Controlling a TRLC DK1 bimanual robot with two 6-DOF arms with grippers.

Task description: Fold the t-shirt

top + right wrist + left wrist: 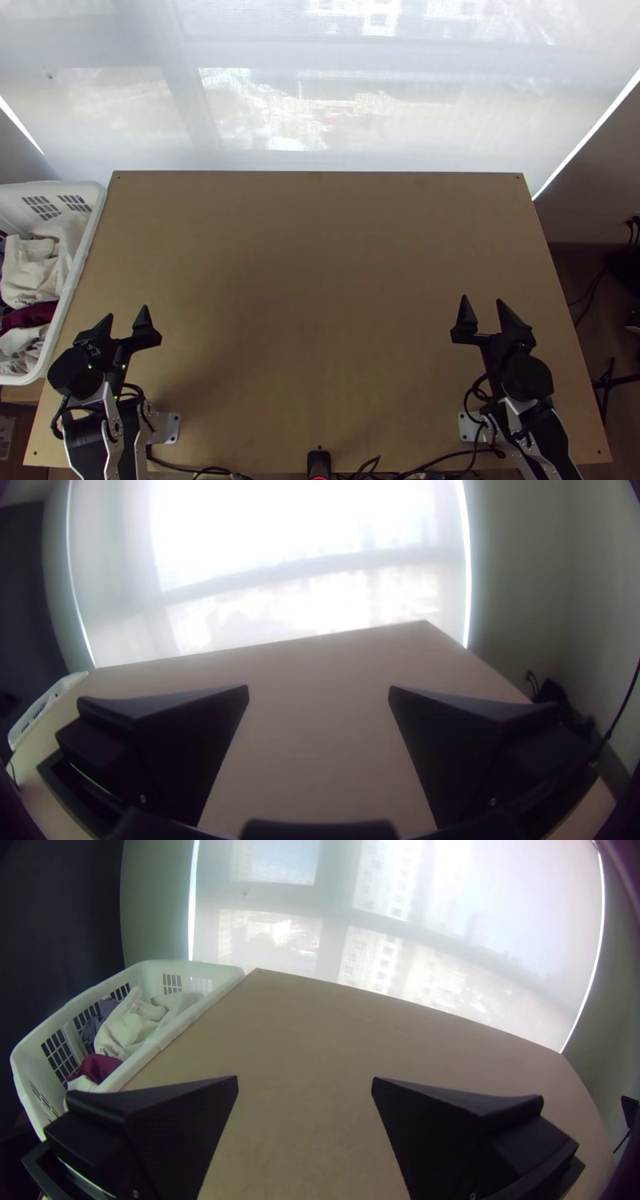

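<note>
Clothes [34, 272] bunched in basket [83, 244], left of left hand [126, 314], which is nearer; t-shirt presumably among them, long axis unreadable. Left hand wide; right hand [482, 300] wide, across tabletop [320, 280].

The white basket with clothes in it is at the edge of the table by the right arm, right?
Wrong side: the top view shows the white basket with clothes in it at the edge of the table by the left arm.
</note>
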